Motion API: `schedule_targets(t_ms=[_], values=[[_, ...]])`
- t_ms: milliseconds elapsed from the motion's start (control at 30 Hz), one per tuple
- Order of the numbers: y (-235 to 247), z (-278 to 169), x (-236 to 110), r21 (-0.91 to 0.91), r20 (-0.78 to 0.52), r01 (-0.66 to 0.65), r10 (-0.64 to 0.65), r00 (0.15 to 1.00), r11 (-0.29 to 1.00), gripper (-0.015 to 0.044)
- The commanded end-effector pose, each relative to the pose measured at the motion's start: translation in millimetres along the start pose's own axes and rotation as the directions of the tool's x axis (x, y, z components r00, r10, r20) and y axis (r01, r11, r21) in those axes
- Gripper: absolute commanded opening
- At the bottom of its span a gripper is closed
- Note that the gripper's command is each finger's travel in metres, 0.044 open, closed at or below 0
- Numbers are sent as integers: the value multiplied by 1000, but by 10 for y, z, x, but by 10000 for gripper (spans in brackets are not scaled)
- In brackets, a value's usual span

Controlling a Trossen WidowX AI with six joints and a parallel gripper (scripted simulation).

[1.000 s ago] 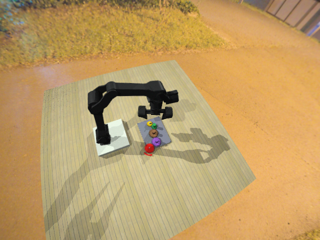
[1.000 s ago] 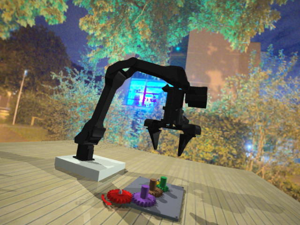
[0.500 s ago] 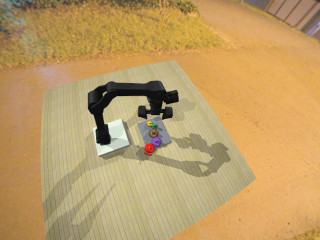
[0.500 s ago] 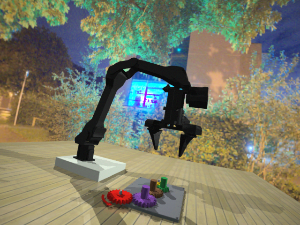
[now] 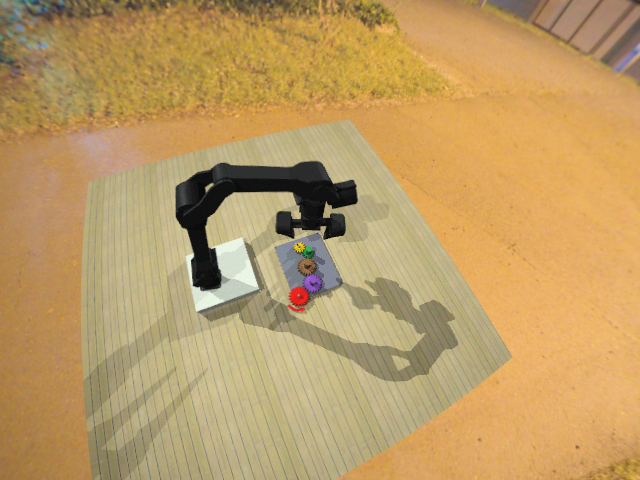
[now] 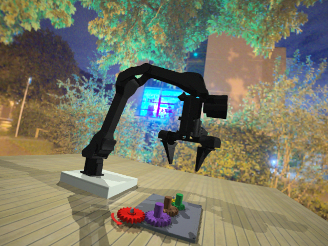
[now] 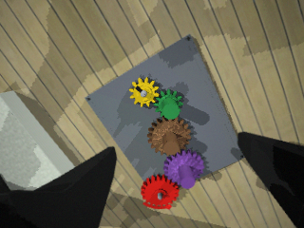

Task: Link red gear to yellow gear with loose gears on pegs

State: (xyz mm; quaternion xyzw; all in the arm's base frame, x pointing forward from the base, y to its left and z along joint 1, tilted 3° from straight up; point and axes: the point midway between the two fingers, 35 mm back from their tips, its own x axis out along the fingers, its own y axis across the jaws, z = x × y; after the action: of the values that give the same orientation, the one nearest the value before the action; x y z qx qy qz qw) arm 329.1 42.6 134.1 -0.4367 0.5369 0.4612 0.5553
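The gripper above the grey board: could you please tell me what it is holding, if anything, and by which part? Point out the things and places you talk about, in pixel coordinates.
Nothing; the gripper (image 5: 310,233) (image 6: 183,167) (image 7: 176,145) is open.

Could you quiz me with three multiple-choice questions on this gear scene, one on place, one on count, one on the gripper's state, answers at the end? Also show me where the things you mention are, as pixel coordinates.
1. Which gear sits between the toothed brown gear (image 5: 307,266) (image 6: 171,210) (image 7: 166,134) and the toothed red gear (image 5: 298,298) (image 6: 130,215) (image 7: 160,190)?
A) green
B) purple
C) yellow

2. How many gears show in all?
A) three
B) four
C) five

3. How is the black two-fingered gripper (image 5: 310,235) (image 6: 183,167) (image 7: 176,145)?
A) open, holding nothing
B) shut on a gear
C) shut, holding nothing

1 B: the wrist view shows the purple gear (image 5: 312,283) (image 6: 158,218) (image 7: 182,166) beside both.
2 C: red, purple, brown, green and yellow show from above.
3 A: its fingers stand wide apart, with nothing gripped, above the grey board (image 5: 330,276) (image 6: 185,225) (image 7: 214,119).
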Motion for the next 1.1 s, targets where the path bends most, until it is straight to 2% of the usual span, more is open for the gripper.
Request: schedule_targets(t_ms=[0, 100, 233, 433, 633, 767, 1067], values=[[1, -1, -2, -4, 0, -1, 1, 1000, 1000, 440], [11, 23, -6, -4, 0, 0, 0, 1000, 1000, 440], [252, 499, -81, -2, 4, 2, -2, 1000, 1000, 440], [870, 1226, -220, -2, 10, -1, 1, 1000, 1000, 440], [1661, 1722, -363, -3, 14, -10, 10, 1000, 1000, 440], [2138, 1882, -445, -4, 15, -17, 17, 1000, 1000, 440], [2162, 1888, -449, -4, 15, -17, 17, 1000, 1000, 440]])
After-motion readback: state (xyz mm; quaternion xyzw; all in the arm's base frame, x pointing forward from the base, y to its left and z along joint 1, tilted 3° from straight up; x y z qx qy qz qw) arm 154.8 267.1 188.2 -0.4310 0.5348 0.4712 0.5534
